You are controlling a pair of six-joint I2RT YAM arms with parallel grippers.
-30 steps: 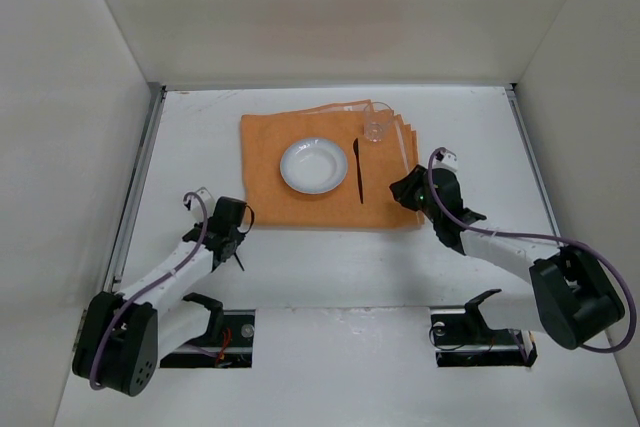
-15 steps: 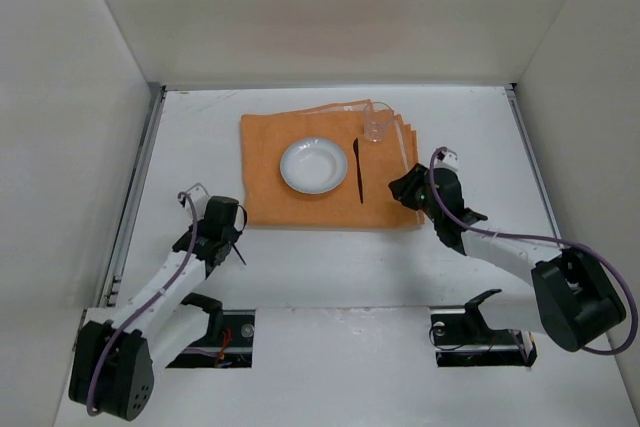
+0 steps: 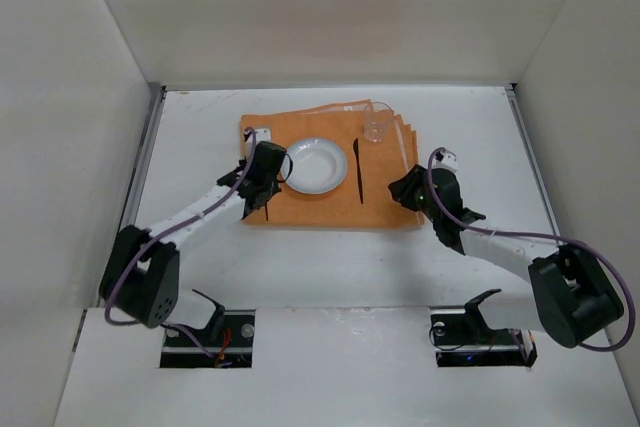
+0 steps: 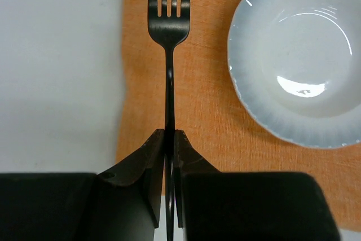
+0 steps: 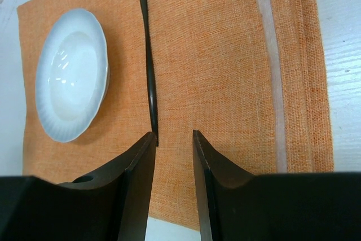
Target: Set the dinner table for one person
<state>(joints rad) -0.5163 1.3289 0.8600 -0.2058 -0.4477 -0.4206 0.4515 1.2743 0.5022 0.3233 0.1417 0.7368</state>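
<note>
Pinched in left gripper [image 4: 169, 134]: black fork [image 4: 169, 26], left of plate [image 4: 299, 55], perhaps touching mat [image 4: 197, 111]. Right gripper [image 5: 174, 139] half-open, empty. Lay flat, then release.

5 surfaces, rough to glossy
The mat [image 4: 208, 122] is coarse woven orange cloth; the plate [image 4: 299, 32] smooth, glossy white glaze with bright glints; the fork [image 4: 169, 29] and knife [image 5: 150, 77] black with a faint satin sheen; the table [image 4: 56, 83] smooth matt white.

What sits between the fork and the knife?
The white plate, lying on the orange mat. The top view shows it best: knife on one side, fork in the left pincer on the other.
</note>
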